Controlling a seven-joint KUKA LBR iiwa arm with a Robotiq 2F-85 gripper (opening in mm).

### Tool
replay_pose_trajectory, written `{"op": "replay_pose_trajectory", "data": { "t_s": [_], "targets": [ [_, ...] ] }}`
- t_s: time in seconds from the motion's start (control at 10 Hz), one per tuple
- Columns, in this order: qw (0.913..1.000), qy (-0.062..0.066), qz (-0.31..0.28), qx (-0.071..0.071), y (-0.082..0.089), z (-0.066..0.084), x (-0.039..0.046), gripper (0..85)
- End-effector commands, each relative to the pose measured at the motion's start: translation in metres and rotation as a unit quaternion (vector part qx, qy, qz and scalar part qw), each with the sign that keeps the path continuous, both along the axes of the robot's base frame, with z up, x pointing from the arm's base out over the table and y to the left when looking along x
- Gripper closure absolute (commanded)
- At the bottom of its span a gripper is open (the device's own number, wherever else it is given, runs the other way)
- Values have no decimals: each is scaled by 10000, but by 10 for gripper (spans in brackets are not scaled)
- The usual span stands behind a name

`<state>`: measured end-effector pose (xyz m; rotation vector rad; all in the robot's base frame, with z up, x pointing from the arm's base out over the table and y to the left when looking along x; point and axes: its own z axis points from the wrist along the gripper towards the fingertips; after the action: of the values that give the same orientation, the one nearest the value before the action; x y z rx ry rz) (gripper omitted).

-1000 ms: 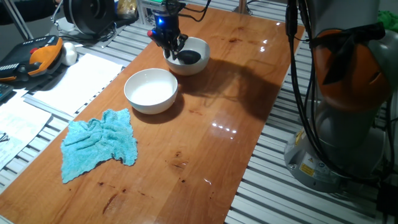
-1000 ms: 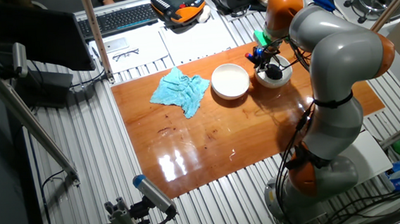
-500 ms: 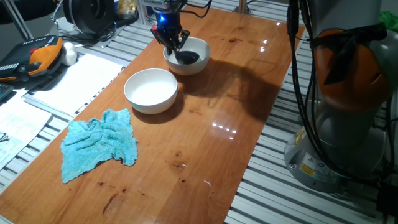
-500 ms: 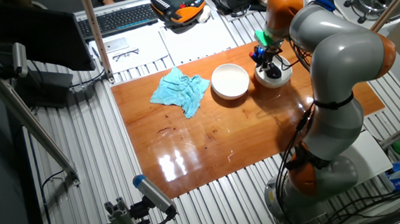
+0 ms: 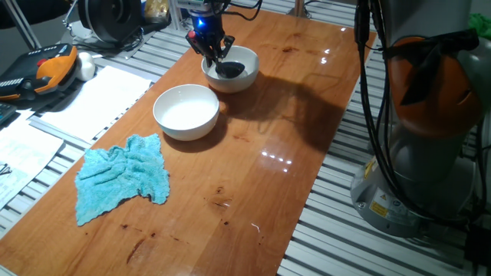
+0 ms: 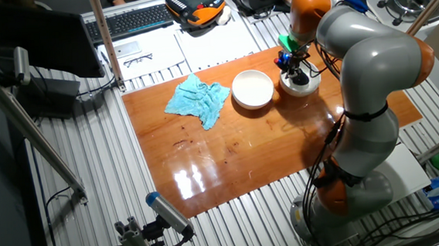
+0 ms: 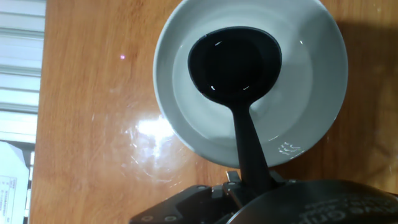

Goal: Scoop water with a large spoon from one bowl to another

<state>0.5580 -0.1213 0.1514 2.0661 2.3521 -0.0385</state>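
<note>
Black plastic, the large spoon (image 7: 235, 60) sits cup-down inside the far bowl (image 7: 318, 93); my fingers (image 5: 212, 50) grip its handle above. Only the hand view shows water (image 7: 292, 93) glinting around it.

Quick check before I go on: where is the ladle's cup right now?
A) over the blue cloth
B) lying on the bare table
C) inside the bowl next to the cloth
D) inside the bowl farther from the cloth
D: the ladle's black cup sits inside the far bowl, with the gripper above it; the near bowl holds no ladle.
</note>
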Motion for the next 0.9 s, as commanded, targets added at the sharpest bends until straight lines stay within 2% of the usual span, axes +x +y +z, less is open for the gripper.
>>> {"op": "replay_pose_trajectory", "data": {
  "t_s": [0.0,0.4,0.8],
  "targets": [
    [10000,3,0,-26,0,9,3,850],
    [9999,29,99,-86,-38,75,35,850],
    [9999,35,60,-86,-3,50,49,850]
  ]
}}
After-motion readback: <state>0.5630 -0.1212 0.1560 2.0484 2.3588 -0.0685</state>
